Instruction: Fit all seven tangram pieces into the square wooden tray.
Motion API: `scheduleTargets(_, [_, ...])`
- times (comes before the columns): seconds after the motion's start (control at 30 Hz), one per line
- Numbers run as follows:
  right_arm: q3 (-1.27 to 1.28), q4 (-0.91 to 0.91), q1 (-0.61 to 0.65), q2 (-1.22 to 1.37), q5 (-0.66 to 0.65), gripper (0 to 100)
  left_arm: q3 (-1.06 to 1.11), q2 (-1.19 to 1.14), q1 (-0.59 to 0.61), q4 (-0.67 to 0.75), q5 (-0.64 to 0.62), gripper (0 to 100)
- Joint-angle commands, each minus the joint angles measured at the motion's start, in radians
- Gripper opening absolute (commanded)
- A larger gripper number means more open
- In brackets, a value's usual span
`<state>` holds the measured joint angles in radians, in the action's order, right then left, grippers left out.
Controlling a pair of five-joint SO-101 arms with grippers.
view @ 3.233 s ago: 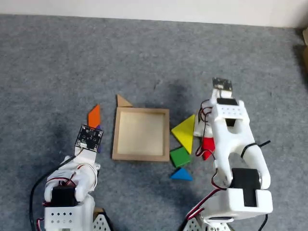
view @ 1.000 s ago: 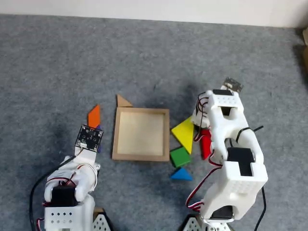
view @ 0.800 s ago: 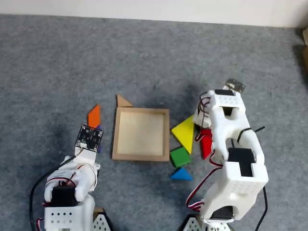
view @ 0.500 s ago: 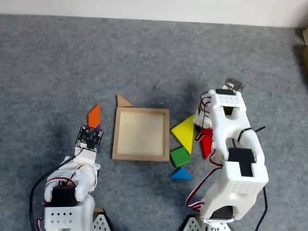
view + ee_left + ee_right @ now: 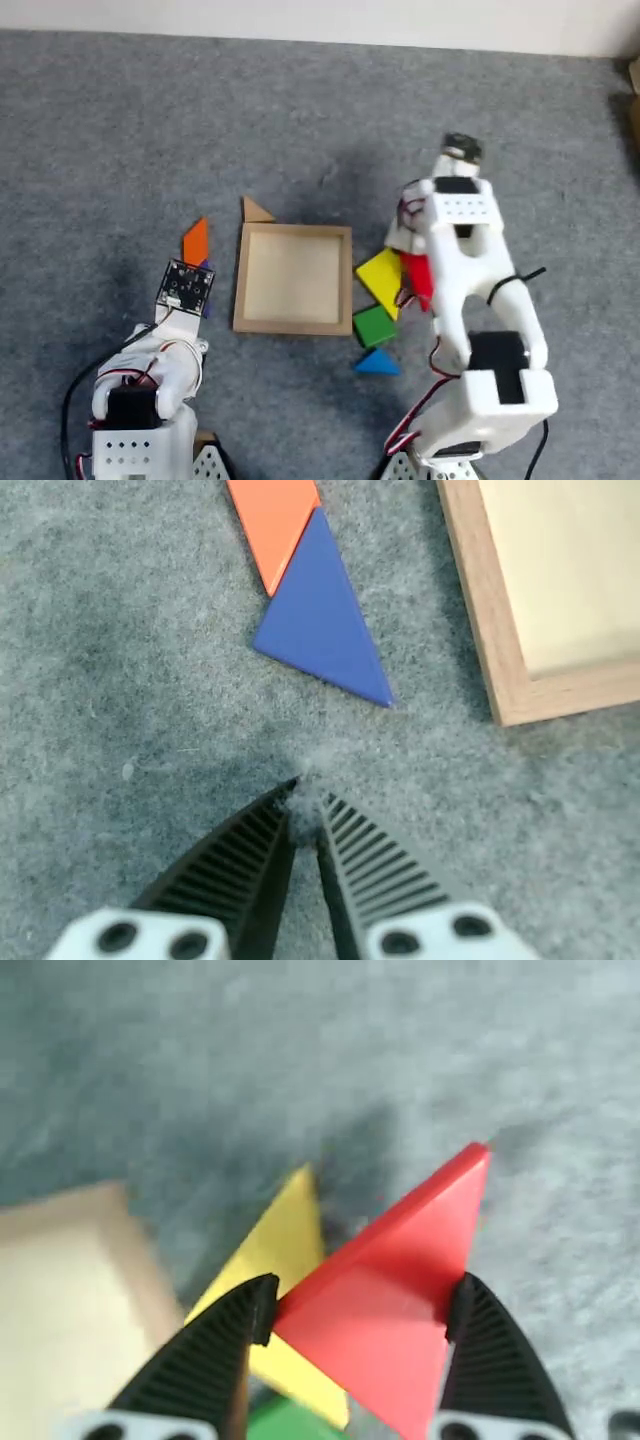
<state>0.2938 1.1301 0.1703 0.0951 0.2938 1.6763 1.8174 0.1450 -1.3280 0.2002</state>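
The square wooden tray [image 5: 241, 281] lies on the carpet with nothing in it. My right gripper [image 5: 362, 1305] is shut on the red triangle [image 5: 400, 1260], held tilted above the carpet over the edge of the yellow triangle [image 5: 275, 1270]. In the high view the red triangle [image 5: 416, 278] hangs just right of the yellow triangle [image 5: 378, 280]. A green square [image 5: 373, 325] and a small blue triangle [image 5: 377, 362] lie below them. My left gripper [image 5: 305, 798] is shut and holds nothing, its tips on the carpet near a blue triangle [image 5: 325, 630] and an orange piece [image 5: 272, 515].
A tan triangle [image 5: 257, 210] rests at the tray's far left corner. The orange piece [image 5: 196, 240] lies left of the tray. The tray's near left corner [image 5: 500, 630] is beside the left gripper. Grey carpet stretches open toward the far wall.
The right arm has lifted the red triangle off the carpet and swung it left and away from its base, toward the yellow triangle. The left arm has kept still.
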Motion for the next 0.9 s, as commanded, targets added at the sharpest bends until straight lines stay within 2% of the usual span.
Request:
scheduleTargets(0.0, [-0.030,0.050,0.133,-0.081,-0.041,14.8,0.019,0.004,0.010,-0.006,-0.005,0])
scheduleTargets(0.33, [-0.084,0.041,0.417,-0.074,-0.041,14.8,0.019,0.004,0.010,-0.006,-0.005,0])
scheduleTargets(0.47, [-0.084,-0.001,0.486,-0.073,-0.041,14.8,0.019,0.004,0.010,-0.006,-0.005,0])
scheduleTargets(0.67, [-0.082,-0.010,0.476,-0.074,-0.041,14.9,0.019,0.004,0.010,-0.006,-0.005,0])
scheduleTargets(0.77, [-0.099,0.044,0.440,-0.085,-0.041,15.9,0.019,0.004,0.010,-0.006,-0.005,0])
scheduleTargets(0.87, [-0.177,0.176,0.378,-0.094,-0.040,22.0,0.019,0.004,0.010,-0.006,-0.005,0])
